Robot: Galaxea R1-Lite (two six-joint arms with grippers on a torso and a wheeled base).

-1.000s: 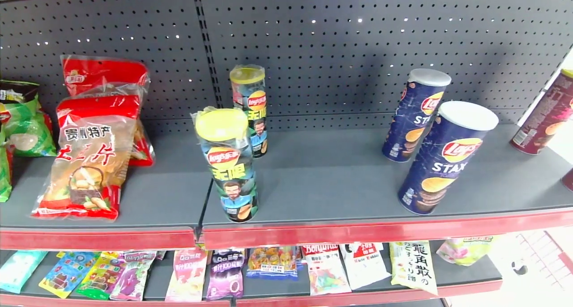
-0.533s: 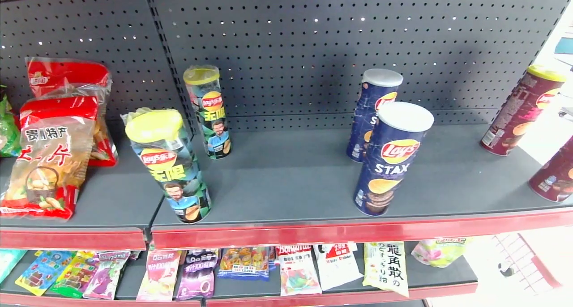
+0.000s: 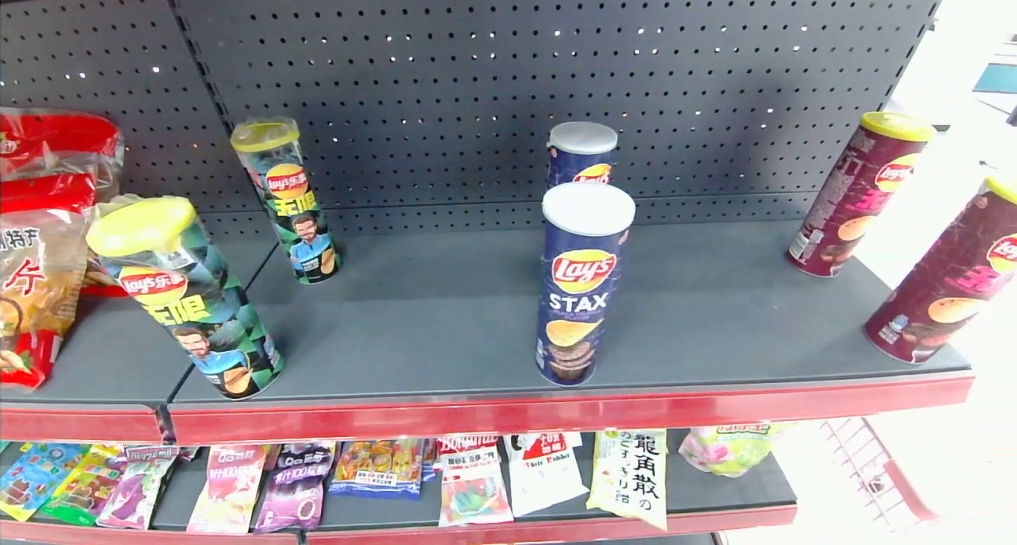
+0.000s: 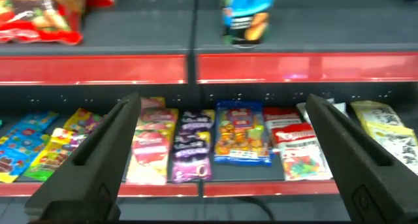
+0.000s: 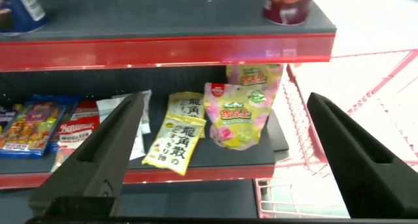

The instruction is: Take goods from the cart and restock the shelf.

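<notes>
Left end effector [image 4: 222,106] and right end effector [image 5: 225,103] both gape empty; best swing clear of the shelf [image 3: 556,408] lip towards the cart [image 3: 910,489].

I see the upper shelf [image 3: 445,322], a grey deck with a red front lip, backed by a perforated panel [image 3: 477,68]. Toward the left, near the front edge, stands the front teal can [image 3: 187,299], which has a yellow lid. The rear teal can [image 3: 288,199] stands farther back, by the panel. At mid-shelf the front navy can [image 3: 581,283] stands close to the front edge, and the rear navy can [image 3: 580,152] is directly behind it, partly hidden. The rear maroon can [image 3: 858,195] stands at the back near the right end. The front maroon can [image 3: 941,279] stands at the front right corner. Red bags [image 3: 40,243] occupy the left end. The lower shelf [image 3: 715,489] carries a row of flat snack packets [image 3: 475,481]. A red wire cart [image 3: 902,485] shows past its right end.
</notes>
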